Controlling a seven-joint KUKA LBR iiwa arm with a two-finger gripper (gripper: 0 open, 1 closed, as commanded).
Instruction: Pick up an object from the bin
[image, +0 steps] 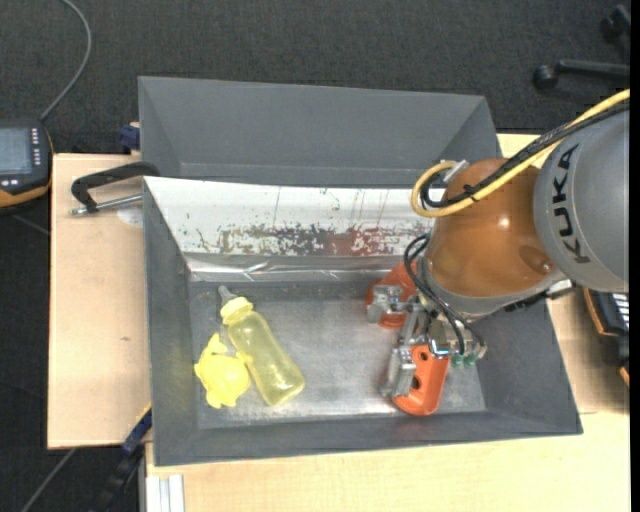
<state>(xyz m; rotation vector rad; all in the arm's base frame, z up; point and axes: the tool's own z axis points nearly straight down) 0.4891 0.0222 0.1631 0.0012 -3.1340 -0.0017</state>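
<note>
Our gripper (402, 372) sits low at the four o'clock of the bin (165, 330), its two fingers orange-red and rounded. We cannot tell whether it is clenched or released. At eight o'clock a pale yellow bottle (262, 357) lies slanted, touching a crumpled yellow lump (222, 378) at its eight o'clock side

Robotics lab: KUKA arm (590, 200), grey metal bin (300, 130) on bench (90, 300), office-chair base (585, 70), carpet (300, 40).
</note>
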